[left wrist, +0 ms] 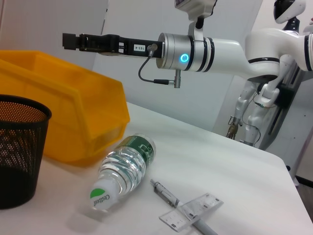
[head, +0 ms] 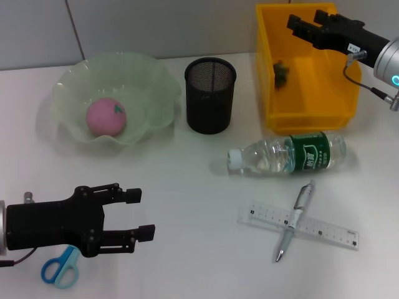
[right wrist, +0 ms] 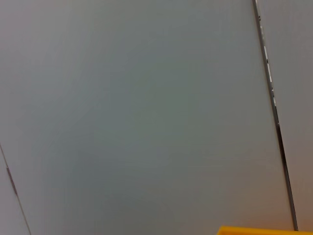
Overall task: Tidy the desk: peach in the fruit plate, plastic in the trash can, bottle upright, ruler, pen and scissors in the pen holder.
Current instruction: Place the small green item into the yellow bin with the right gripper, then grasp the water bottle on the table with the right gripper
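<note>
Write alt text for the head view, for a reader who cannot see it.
A white desk mid-tidy: peach in the green fruit plate, empty mesh pen holder, water bottle lying on its side, pen crossed over a ruler. The open left gripper hovers near blue scissors; the open right gripper is over the yellow bin.

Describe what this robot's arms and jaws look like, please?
Both grippers, left and right, are matte black and boxy, each ending in two flat parallel jaws. The right arm is glossy white and silver with a glowing blue ring, a thin black cable looping beside it, and a small white label on the black gripper body.
</note>
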Controlling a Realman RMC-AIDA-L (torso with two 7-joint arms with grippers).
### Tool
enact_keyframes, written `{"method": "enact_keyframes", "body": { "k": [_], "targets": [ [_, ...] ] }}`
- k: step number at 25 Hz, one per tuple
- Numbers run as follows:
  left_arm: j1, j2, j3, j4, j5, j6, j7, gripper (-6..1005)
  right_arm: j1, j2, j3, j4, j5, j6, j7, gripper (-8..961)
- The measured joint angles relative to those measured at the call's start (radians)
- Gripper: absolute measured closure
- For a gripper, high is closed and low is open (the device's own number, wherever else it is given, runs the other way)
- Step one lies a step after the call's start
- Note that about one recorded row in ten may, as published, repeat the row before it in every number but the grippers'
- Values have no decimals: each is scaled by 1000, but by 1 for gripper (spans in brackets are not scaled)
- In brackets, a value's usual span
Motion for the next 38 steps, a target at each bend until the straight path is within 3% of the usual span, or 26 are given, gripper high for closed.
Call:
{"method": "enact_keyframes", "body": {
  "k": [4,9,16,22,29,33,38],
  "targets": [
    [0,0,0,0,0,0,0,196,0,1,0,-1,0,1,-1,300],
    [-1,0,0,0,-1,0,-2,196,1,2,0,-4,2,2,-1,187],
    [-2,-2,0,4,-1,1,-2,196,-6,2,8,-10,9,-38,1,190],
    [-5,-3,0,0,-1,2,0,196,-33,-4,-2,-74,-13,-205,82,192],
    [-5,-4,0,2,-2,5,-3,196,-37,-63,-66,-237,-264,-458,366,191],
    [-5,-4,-7,2,-2,6,-4,196,-40,-66,-64,-382,-438,-570,492,191],
    [-4,-4,-24,1,-3,17,-5,196,-12,-70,-57,-467,-629,-670,561,191]
  ]
}}
